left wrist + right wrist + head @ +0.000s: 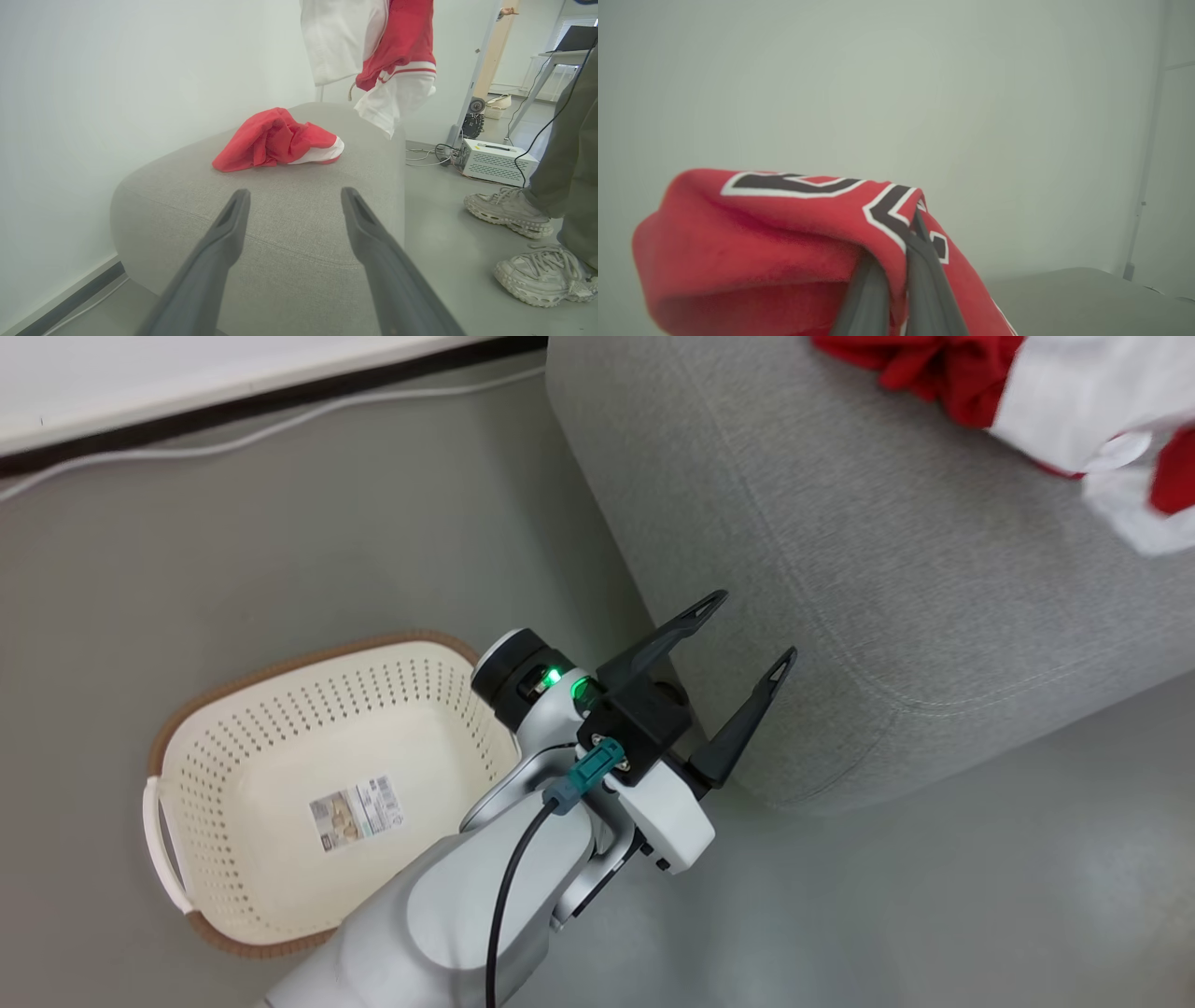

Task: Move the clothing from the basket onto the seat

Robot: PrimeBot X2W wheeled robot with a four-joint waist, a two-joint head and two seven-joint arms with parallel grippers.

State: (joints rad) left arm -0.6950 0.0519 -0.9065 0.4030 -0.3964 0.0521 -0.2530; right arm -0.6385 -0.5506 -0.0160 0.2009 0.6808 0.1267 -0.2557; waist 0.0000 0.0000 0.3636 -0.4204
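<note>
The head view takes in the basket on the floor, its sticker showing on the bare bottom, just beside the seat's rounded end. The left tool hangs released at that end, its fingers spread and holding nothing. At that view's top right corner, red and white clothing is cut off by the edge.

The left wrist view looks along the seat between the spread fingers of the left tool. A crumpled red garment lies on the cushion, and a hanging garment dangles above the far end, its top out of frame. A person's shoes stand on the floor near a white box.

In the right wrist view, the right tool is clenched on lettered cloth. The fingertips are buried in the fold and the lettering is too bent to read.
</note>
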